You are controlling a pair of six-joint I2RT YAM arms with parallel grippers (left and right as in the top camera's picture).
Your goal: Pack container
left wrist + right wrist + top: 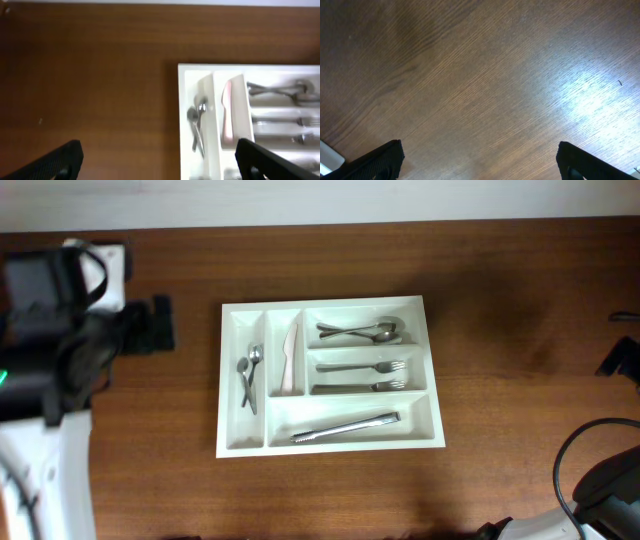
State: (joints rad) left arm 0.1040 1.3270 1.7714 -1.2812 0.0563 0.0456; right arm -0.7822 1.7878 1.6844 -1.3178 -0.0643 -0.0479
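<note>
As every compartment of the container (330, 451) holds cutlery (345, 427), packing looks complete; the left claw (159, 157) and right claw (479, 157) both gape wide, empty.

On the brown wooden table (520, 380) a white tray (320, 304) lies flat, holding small spoons (248, 375) in its far-left narrow slot, a pale knife (290, 358) in the next, larger spoons (360, 332) top right, two forks (360, 367) below them and tongs (345, 428) along the bottom.
</note>
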